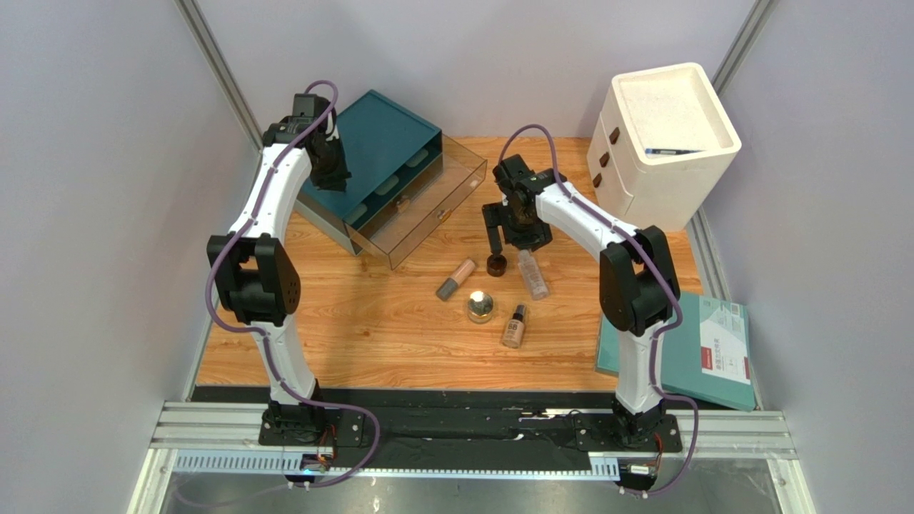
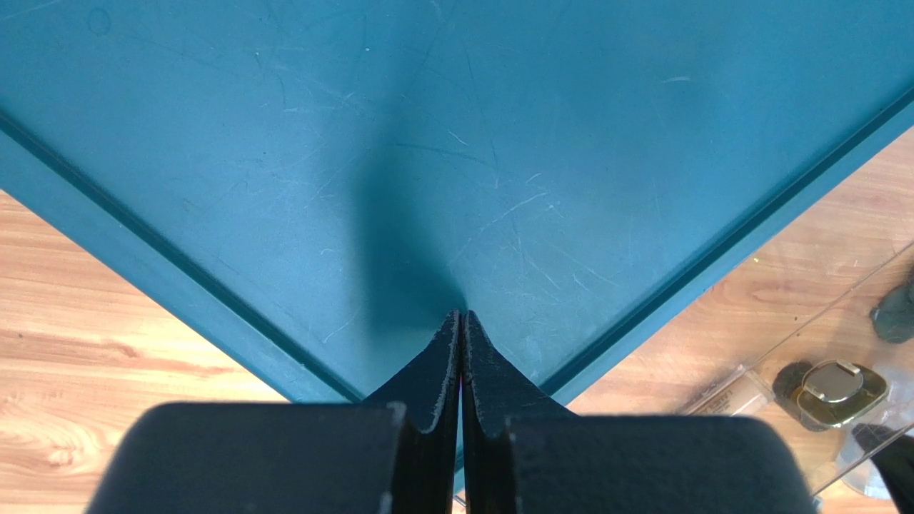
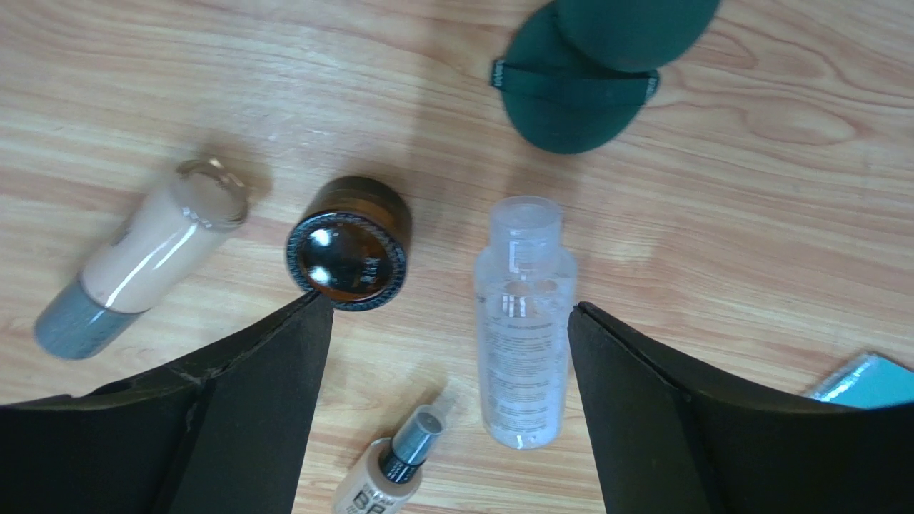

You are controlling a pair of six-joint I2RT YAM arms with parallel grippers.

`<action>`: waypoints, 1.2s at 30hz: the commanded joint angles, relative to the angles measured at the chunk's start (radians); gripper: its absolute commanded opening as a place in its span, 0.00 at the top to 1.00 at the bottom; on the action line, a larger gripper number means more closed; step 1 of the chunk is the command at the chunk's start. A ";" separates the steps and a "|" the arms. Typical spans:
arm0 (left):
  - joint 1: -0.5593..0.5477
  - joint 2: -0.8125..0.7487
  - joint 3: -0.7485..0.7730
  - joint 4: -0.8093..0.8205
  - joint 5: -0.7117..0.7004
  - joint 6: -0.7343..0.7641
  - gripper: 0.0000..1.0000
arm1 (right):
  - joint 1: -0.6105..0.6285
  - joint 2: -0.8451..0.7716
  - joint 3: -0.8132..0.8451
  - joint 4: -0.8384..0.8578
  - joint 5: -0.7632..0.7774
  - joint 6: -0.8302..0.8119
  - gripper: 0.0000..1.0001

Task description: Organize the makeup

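The makeup lies on the wooden table: a beige tube with a grey cap [image 1: 456, 278] [image 3: 139, 257], a dark brown round jar [image 1: 496, 265] [image 3: 349, 255], a clear bottle [image 1: 532, 274] [image 3: 522, 321], a gold round compact [image 1: 481, 307] and a beige black-capped bottle [image 1: 515, 326] [image 3: 392, 471]. A dark green piece [image 3: 579, 75] shows only in the right wrist view. My right gripper [image 1: 513, 230] [image 3: 451, 305] is open and empty above the jar and the clear bottle. My left gripper [image 1: 330, 171] [image 2: 462, 316] is shut and empty over the top of the teal drawer box [image 1: 376, 150] [image 2: 429, 139].
A clear drawer [image 1: 429, 203] is pulled out of the teal box toward the table's middle. A white drawer cabinet [image 1: 665, 129] stands at the back right. A flat teal packet [image 1: 687, 348] lies at the right front edge. Grey walls close in both sides.
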 commanded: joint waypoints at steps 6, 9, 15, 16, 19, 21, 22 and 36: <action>0.007 0.027 -0.052 -0.085 -0.008 0.030 1.00 | -0.029 -0.070 -0.105 -0.008 0.130 0.043 0.21; 0.007 0.027 -0.059 -0.083 -0.008 0.033 1.00 | -0.036 -0.063 -0.145 0.009 0.144 0.052 0.24; 0.007 0.030 -0.066 -0.082 -0.005 0.030 1.00 | -0.058 -0.032 -0.213 0.066 0.092 0.064 0.51; 0.007 0.030 -0.064 -0.082 -0.005 0.033 1.00 | -0.062 -0.032 -0.222 0.073 0.072 0.069 0.63; 0.007 0.030 -0.066 -0.082 -0.007 0.031 1.00 | -0.069 -0.046 -0.242 0.090 0.072 0.084 1.00; 0.007 0.031 -0.070 -0.080 -0.005 0.030 1.00 | -0.072 -0.064 -0.248 0.098 0.073 0.084 1.00; 0.007 0.030 -0.069 -0.079 -0.007 0.028 1.00 | -0.069 -0.072 -0.247 0.098 0.079 0.083 1.00; 0.007 0.028 -0.072 -0.068 0.022 0.023 1.00 | -0.078 -0.170 0.140 0.177 -0.156 0.132 1.00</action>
